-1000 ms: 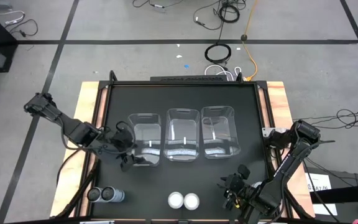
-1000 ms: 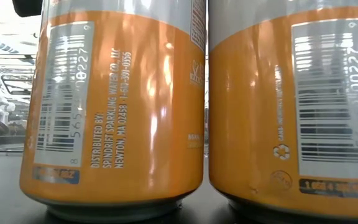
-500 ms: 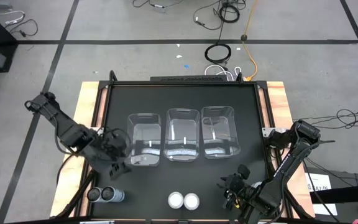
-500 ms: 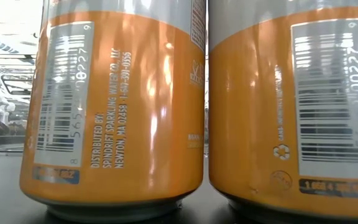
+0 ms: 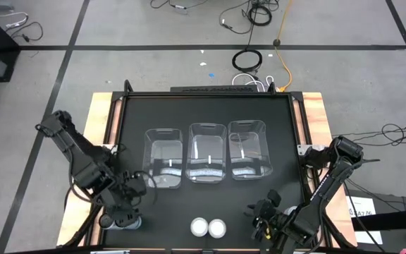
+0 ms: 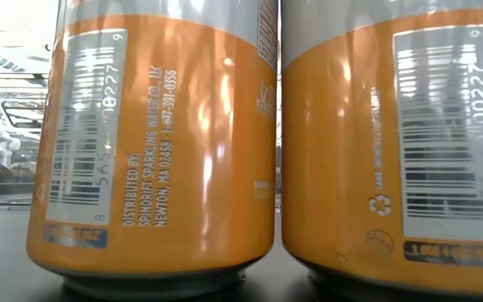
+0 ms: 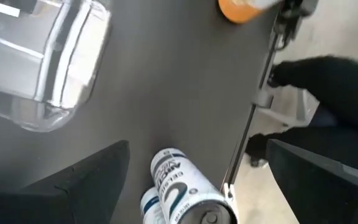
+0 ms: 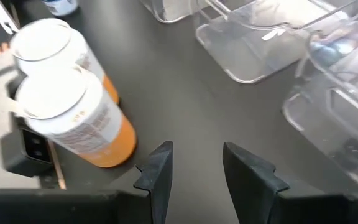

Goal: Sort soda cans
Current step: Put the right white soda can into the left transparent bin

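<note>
Two white cans point(image 7: 186, 194) stand side by side near the table's near-left corner point(image 5: 118, 221). My left gripper point(image 7: 197, 147) hovers above them point(image 5: 127, 203), wide open, touching nothing. Two silver-topped orange cans point(image 5: 208, 227) stand upright at the near edge, mid-table; they fill the low view point(image 6: 153, 151) and show in the right wrist view point(image 8: 73, 118). My right gripper point(image 8: 197, 147) is open and low over the table's near-right part point(image 5: 263, 213), beside the orange cans. No red-pink cans show in any view.
Three clear plastic bins point(image 5: 206, 156) sit in a row across the table's middle, from left point(image 5: 164, 161) to right point(image 5: 249, 149). Bare black table point(image 5: 203, 113) lies beyond them. The wooden table frame point(image 5: 97, 134) borders the left side.
My left arm has swung from the left bin's near side toward the table's near-left corner and now hangs over the two white cans. The cans and bins have stayed where they were.
</note>
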Controlling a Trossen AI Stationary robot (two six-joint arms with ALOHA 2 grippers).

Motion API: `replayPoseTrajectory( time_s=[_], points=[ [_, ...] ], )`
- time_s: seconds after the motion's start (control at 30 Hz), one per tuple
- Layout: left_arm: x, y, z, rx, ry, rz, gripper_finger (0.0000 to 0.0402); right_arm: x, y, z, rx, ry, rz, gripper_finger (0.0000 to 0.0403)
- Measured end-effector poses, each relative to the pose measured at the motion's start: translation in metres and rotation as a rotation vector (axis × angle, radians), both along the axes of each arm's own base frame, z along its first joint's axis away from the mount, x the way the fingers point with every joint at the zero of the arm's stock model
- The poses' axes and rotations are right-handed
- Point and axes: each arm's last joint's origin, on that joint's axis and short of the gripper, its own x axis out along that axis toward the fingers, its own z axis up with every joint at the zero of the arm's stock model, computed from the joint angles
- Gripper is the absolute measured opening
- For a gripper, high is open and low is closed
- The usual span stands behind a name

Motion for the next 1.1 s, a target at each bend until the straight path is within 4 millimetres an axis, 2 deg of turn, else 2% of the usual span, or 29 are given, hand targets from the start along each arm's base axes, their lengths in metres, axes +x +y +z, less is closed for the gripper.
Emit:
replayPoseTrajectory(
  time_s=[0.27,0.6,0.87,1.1],
  points=[
    [-0.006,-0.025,-0.011,0.040,0.030,-0.096,0.0384,0.005,0.007,0.002,0.078,-0.055,0.000,0.0134],
    [-0.020,-0.047,-0.021,0.042,0.081,-0.073,0.0384,0.005,0.008,0.003,0.089,-0.063,0.000,0.0134],
    [-0.022,-0.054,-0.028,0.062,0.099,-0.083,0.0384,0.006,0.008,0.003,0.097,-0.068,0.000,0.0134],
    [-0.023,-0.053,-0.035,0.126,0.149,-0.083,0.0384,0.006,0.008,0.003,0.099,-0.069,0.000,0.0134]
  ],
)
